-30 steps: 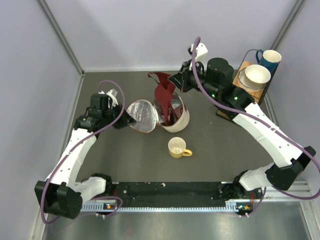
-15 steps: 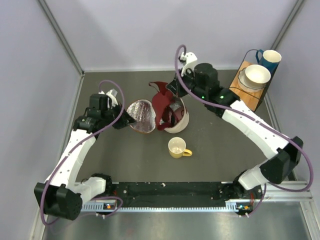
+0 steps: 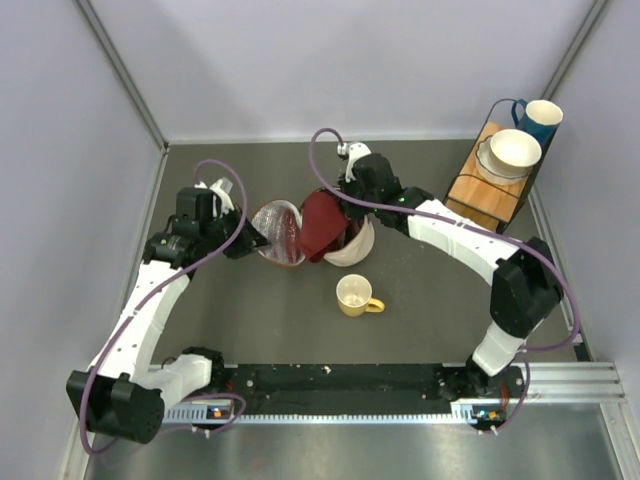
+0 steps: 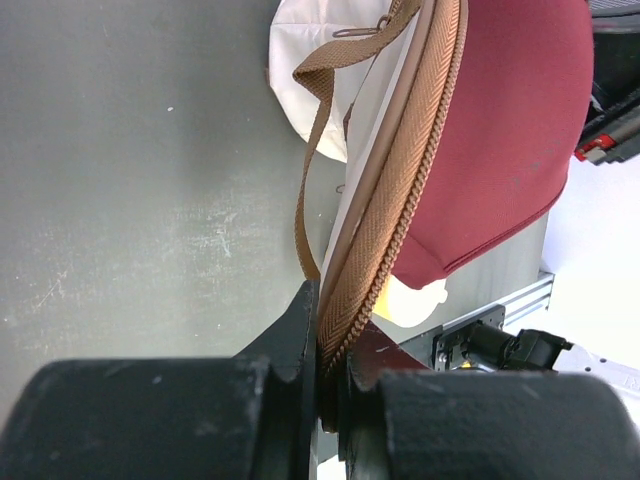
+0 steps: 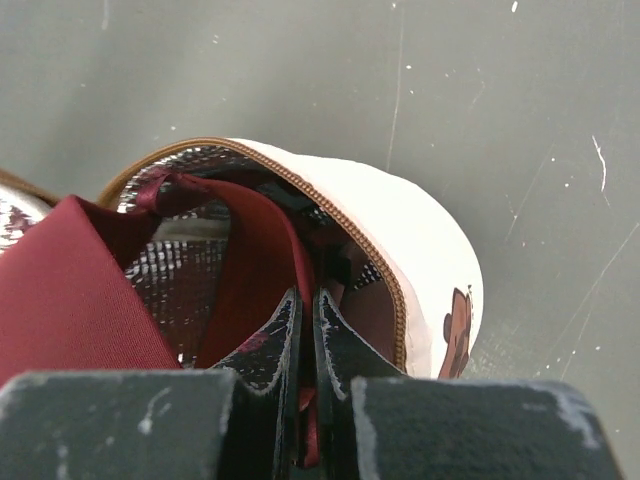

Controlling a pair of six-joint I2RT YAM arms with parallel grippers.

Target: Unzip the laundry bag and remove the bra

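The cream laundry bag [image 3: 358, 240] lies mid-table, unzipped, its lid [image 3: 272, 232] folded open to the left. My left gripper [image 3: 250, 241] is shut on the lid's brown zipper trim [image 4: 390, 210]; the cream bag wall [image 4: 320, 70] and the brown strap [image 4: 305, 200] show beyond it. The maroon bra [image 3: 321, 224] drapes over the bag mouth, half out. My right gripper [image 3: 344, 207] is shut on a fold of the bra [image 5: 250, 260] just inside the bag's rim [image 5: 360, 245]. The bra's cup also shows in the left wrist view [image 4: 510, 130].
A yellow mug [image 3: 354, 295] stands just in front of the bag. A wooden stand [image 3: 482, 190] at the back right carries a white bowl [image 3: 514, 149] and a blue mug [image 3: 541, 117]. Walls close the table at left, back and right.
My right arm has swung left and down over the bag, still gripping the bra. The bra has dropped from hanging high to lying over the bag mouth. The left gripper has stayed put.
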